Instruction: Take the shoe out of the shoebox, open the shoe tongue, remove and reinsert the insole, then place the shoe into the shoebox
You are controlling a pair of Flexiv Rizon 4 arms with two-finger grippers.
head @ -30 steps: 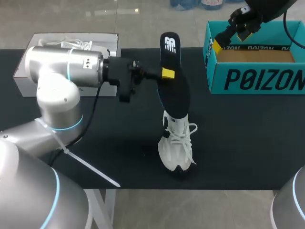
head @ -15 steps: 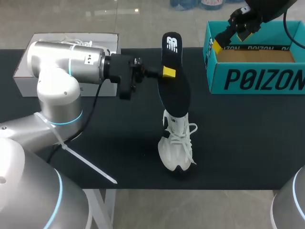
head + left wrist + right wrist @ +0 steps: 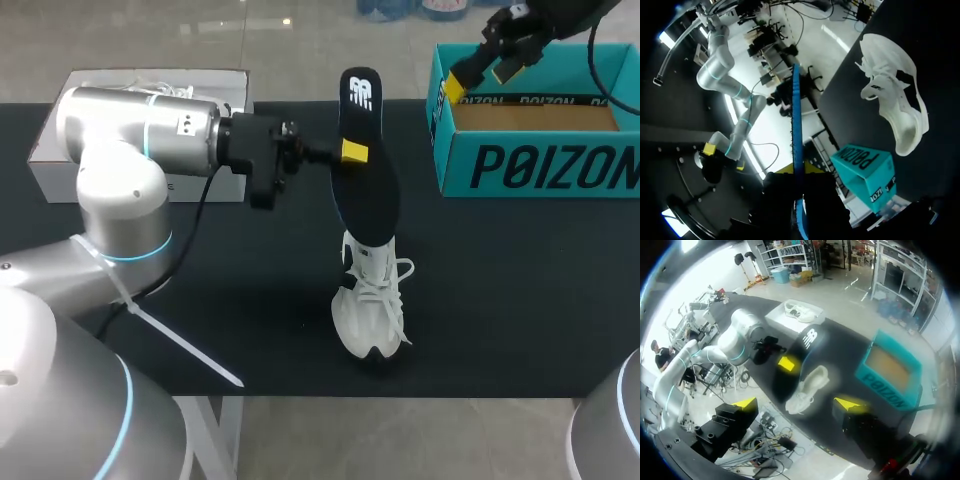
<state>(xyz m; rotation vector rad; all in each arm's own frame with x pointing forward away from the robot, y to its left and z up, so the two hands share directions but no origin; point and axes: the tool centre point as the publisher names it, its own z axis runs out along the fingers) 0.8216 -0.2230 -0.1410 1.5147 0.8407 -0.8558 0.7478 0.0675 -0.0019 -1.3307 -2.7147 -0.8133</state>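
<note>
The left end effector (image 3: pixel 350 152) gripped the dark insole (image 3: pixel 364 160) and lifted it slightly above the white shoe (image 3: pixel 372 305) on the table (image 3: pixel 520 280). It looked ready to go back in. The right end effector (image 3: pixel 482 72) was wide open by the shoebox (image 3: pixel 540 165).

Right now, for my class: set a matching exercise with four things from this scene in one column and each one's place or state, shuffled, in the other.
Column A
1 insole
2 shoe
3 shoebox
4 right end effector

Column B
a teal, lid off, far right
b open and empty, above the shoebox's corner
c gripped by the left end effector
d white, laced, lying on the table

Pairs: 1-c, 2-d, 3-a, 4-b.
</note>
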